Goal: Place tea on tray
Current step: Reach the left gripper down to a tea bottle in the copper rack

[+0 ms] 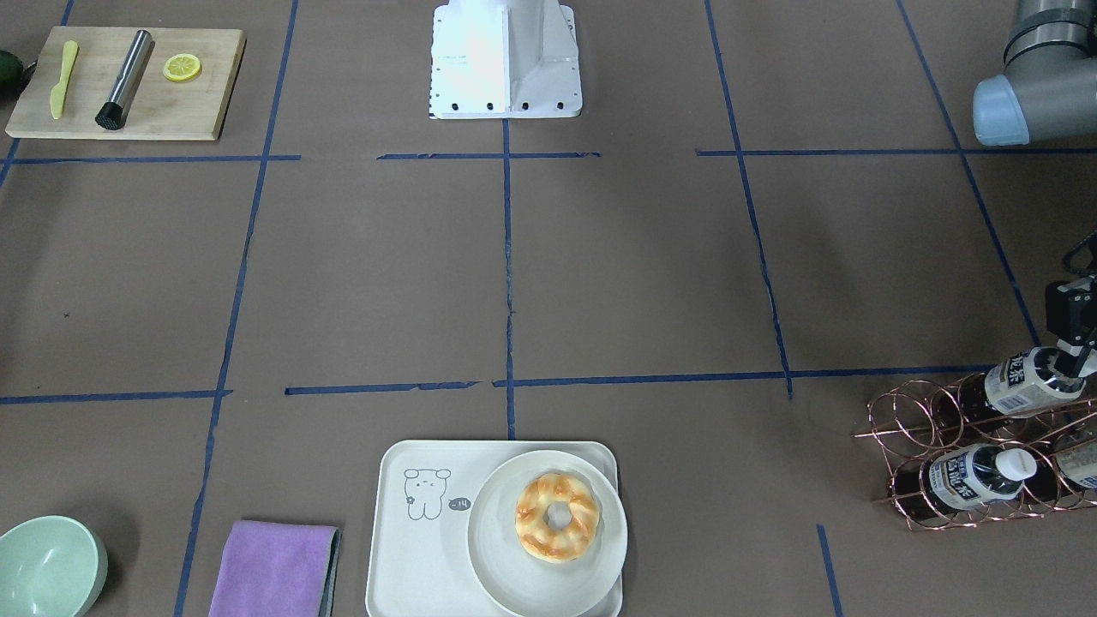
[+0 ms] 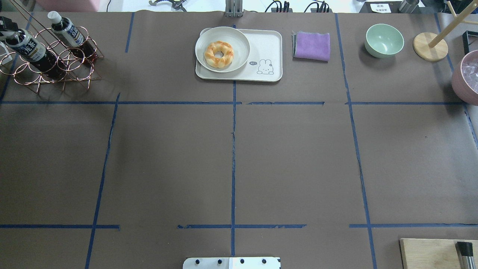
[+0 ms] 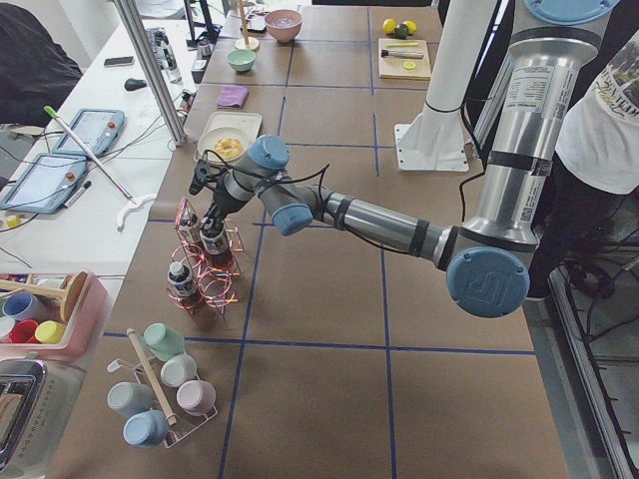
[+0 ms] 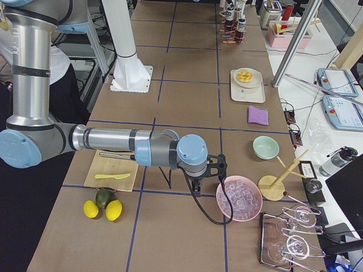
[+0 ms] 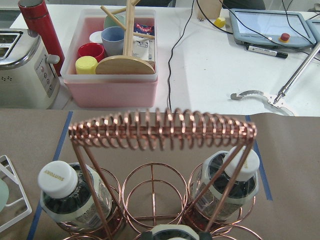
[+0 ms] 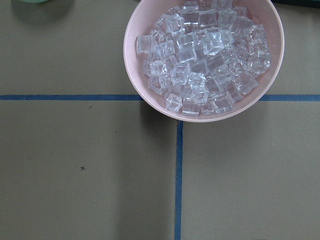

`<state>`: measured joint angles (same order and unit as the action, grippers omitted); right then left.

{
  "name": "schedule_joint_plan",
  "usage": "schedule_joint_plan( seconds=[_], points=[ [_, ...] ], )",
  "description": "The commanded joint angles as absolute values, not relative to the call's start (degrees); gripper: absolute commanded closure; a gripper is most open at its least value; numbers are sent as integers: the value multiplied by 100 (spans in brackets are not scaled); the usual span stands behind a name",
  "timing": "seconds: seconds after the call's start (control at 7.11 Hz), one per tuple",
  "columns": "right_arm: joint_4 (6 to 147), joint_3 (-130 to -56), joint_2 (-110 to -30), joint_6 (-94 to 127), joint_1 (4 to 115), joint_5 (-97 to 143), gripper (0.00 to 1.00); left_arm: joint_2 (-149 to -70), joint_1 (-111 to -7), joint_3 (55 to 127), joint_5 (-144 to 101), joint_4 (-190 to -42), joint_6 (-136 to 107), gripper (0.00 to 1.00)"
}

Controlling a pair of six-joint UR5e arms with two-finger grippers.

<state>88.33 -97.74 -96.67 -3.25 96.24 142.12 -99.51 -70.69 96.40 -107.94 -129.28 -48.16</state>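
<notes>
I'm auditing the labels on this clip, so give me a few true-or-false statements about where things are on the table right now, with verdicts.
1. The tea already stands on the tray. False: it sits in the copper rack, with the left tool at its cap.
2. A doughnut lies on the round plate. True.
3. The plate sits off the tray. False: it rests on the tray.
4. The purple cloth lies beside the tray. True.
5. The pink bowl is empty. False: it holds ice cubes.
</notes>
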Motion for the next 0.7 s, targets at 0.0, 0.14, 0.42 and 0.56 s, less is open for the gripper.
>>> schedule_joint_plan(
  seconds=[0.0, 0.14, 0.42, 0.56],
  points=[
    [8842, -9773, -9677, -325, 9624, 14212, 0, -9958, -7215, 10001, -10793, -12403, -4816, 98],
    [8842, -9765, -9677, -325, 9624, 14212, 0, -9967, -7303, 10054, -10784, -12358, -4816, 98],
    [8842, -9765, -9677, -325, 9624, 14212, 0, -9984, -7470, 10255, -10784, -12113, -4816, 98],
    [8842, -9773, -9677, -325, 9624, 14221, 0, -9984, -7471, 10614, -10793, -11676, -4816, 98]
  ],
)
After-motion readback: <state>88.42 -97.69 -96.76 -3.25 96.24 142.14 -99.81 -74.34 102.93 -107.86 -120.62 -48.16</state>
